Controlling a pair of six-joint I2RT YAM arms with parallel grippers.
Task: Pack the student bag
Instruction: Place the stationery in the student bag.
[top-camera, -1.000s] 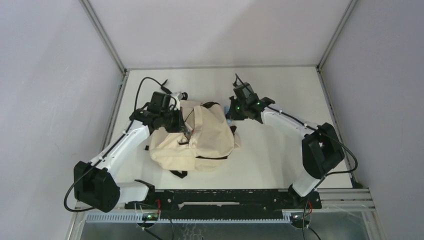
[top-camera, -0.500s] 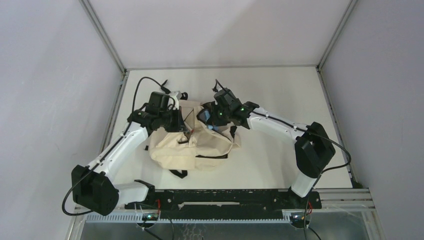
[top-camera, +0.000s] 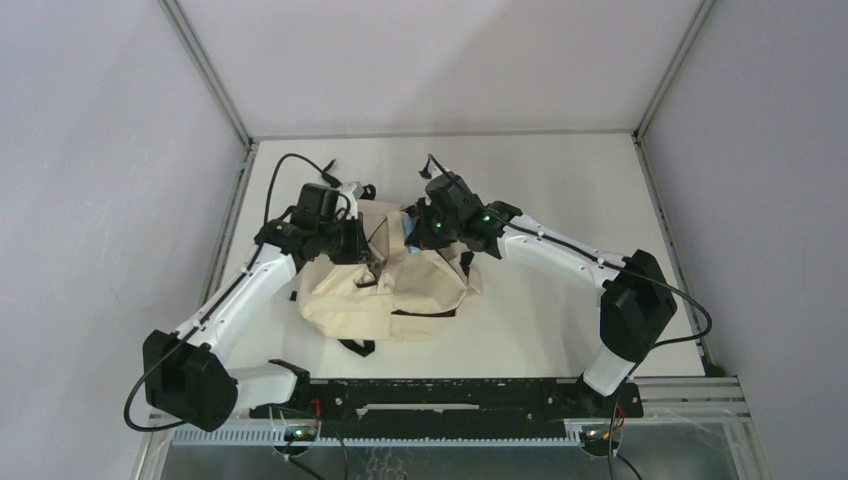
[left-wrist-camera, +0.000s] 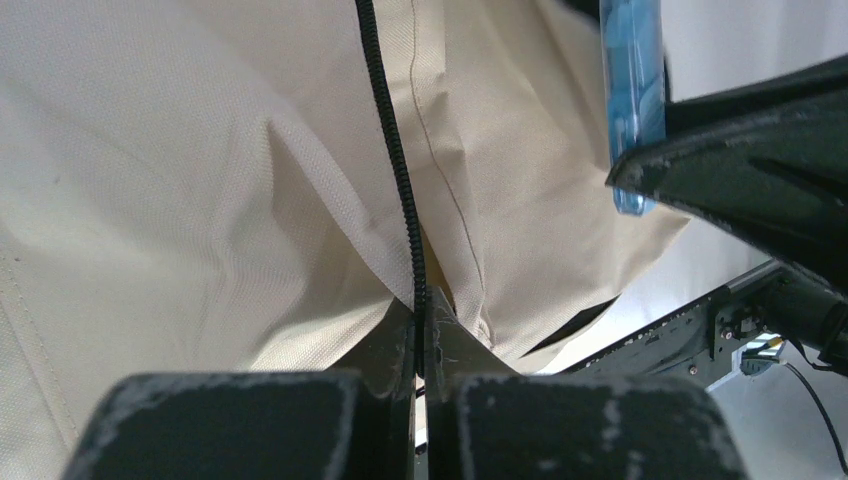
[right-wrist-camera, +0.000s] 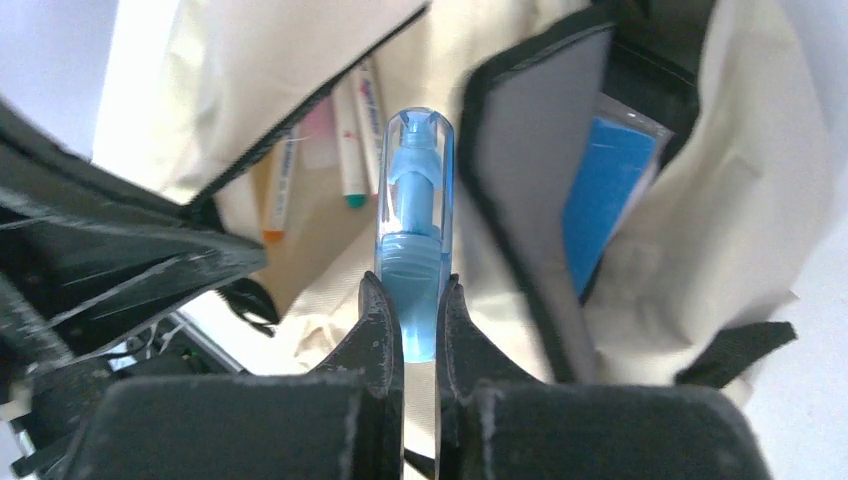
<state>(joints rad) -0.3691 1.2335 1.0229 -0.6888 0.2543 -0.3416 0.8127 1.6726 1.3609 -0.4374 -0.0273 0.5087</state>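
The student bag (top-camera: 400, 290), cream fabric with black trim, lies in the middle of the table. My left gripper (left-wrist-camera: 422, 312) is shut on the black zipper edge (left-wrist-camera: 393, 150) of its front pocket and holds that edge up. My right gripper (right-wrist-camera: 420, 292) is shut on a blue highlighter (right-wrist-camera: 415, 200) with a clear cap, pointing into the open pocket. Several pens (right-wrist-camera: 352, 140) lie inside that pocket. From above, the right gripper (top-camera: 416, 236) hangs over the bag's upper middle, close to the left gripper (top-camera: 365, 255).
A blue flat packet (right-wrist-camera: 600, 190) sits in the bag's main compartment behind a grey divider (right-wrist-camera: 535, 150). Black straps (top-camera: 355, 347) trail from the bag's near side. The black rail (top-camera: 450, 395) carrying the arm bases runs along the near table edge.
The right arm has swung left from beside the bag to over its open pocket, carrying the blue highlighter. The left arm and the bag have stayed put.
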